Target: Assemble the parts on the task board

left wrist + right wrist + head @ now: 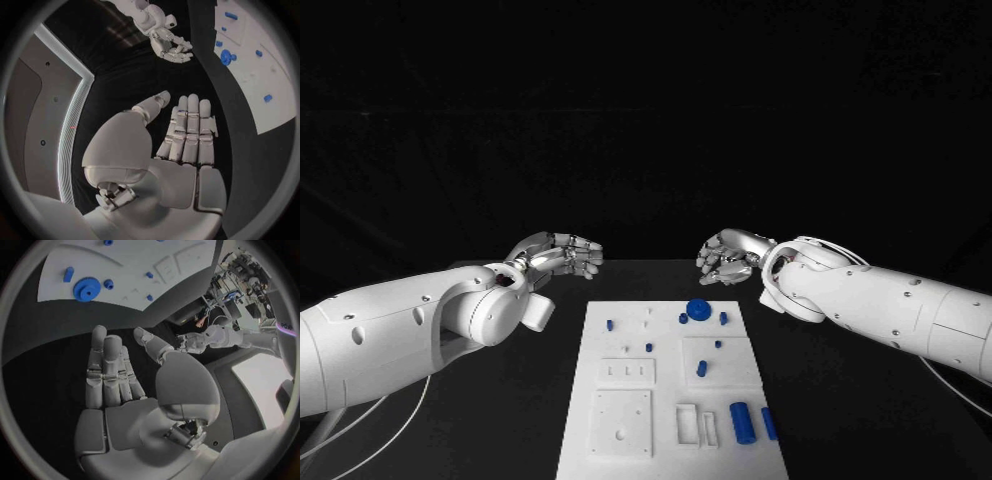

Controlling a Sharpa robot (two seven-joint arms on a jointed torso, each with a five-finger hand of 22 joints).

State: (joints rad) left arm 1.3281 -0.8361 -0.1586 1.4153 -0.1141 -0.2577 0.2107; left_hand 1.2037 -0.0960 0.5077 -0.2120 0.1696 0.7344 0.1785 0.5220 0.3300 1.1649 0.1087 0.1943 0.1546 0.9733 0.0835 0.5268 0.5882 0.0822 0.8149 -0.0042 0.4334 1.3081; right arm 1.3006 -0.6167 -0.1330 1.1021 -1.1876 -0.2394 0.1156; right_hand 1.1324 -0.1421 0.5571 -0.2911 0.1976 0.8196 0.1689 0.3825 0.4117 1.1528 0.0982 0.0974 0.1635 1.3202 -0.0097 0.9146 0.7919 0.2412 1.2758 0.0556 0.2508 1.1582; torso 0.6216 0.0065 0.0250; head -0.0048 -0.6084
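The left hand (561, 254) hovers over the black bench (516, 400) left of the board's far end, fingers nearly straight and close together, holding nothing. The flat white rectangular task board (669, 440) lies in the middle of the bench, carrying small blue plastic parts: a round blue gear (698, 307) near its far edge, a blue cylinder (743, 421) near its close right corner. The right hand (728, 255) hovers right of the board's far end, fingers partly curled and close together, empty
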